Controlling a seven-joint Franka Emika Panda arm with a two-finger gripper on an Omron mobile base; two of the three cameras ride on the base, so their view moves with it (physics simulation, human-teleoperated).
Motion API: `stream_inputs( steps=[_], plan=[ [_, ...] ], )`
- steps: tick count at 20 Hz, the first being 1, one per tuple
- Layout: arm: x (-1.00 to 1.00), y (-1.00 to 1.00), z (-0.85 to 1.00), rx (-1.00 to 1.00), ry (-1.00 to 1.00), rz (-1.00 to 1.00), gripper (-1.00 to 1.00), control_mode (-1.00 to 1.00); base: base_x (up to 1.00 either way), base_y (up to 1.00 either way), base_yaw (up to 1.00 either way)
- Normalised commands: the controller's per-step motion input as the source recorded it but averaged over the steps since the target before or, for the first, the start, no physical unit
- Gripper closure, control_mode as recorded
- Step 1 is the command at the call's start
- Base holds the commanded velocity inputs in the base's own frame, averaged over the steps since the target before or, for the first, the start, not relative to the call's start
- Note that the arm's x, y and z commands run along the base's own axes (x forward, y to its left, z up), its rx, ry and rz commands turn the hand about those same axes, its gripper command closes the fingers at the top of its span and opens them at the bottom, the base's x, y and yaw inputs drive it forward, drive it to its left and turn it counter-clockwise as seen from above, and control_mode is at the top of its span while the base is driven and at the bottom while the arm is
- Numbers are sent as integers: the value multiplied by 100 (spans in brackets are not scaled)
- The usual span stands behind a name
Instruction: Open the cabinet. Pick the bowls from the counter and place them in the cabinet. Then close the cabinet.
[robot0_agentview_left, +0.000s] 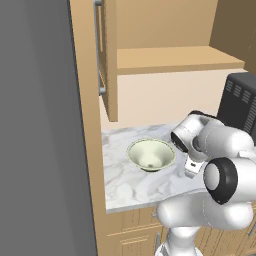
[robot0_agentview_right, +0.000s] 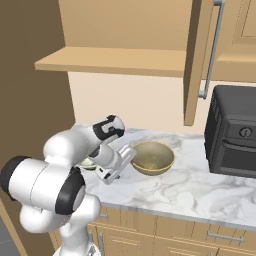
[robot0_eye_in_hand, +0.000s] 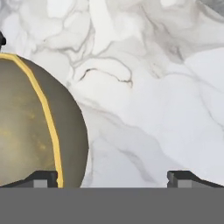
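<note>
Gripper (robot0_eye_in_hand: 113, 177) wide open — beside tan-brown bowl (robot0_eye_in_hand: 26, 127) on counter (robot0_eye_in_hand: 153, 87).

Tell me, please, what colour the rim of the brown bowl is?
Yellow; the brown bowl's rim shows best in the hand view.

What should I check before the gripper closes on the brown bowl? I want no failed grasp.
1. Cabinet doors open: ok.
2. Gripper open: ok.
3. Brown bowl upright on counter: ok.
4. Bowl rim between the fingers: not ok; the rim meets the left tip, the bowl lies off to that side.
5. Shelf free for a bowl: ok.
6. Cream bowl apart from the gripper: ok.
</note>
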Motion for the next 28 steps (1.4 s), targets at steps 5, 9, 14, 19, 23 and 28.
stream_inputs(
  steps=[5,9,14,19,23,28],
  plan=[
    [5,-4,0,0,4,0,-100,-100,0,0,0],
    [4,-15,0,0,6,0,-100,-100,0,0,0],
    [3,-24,1,0,2,0,-100,-100,0,0,0],
    [4,-22,11,0,0,0,-100,-100,0,0,0],
    [21,-16,6,3,0,3,-100,-100,0,0,0],
    [23,-4,10,2,0,4,-100,-100,0,0,0]
  ],
)
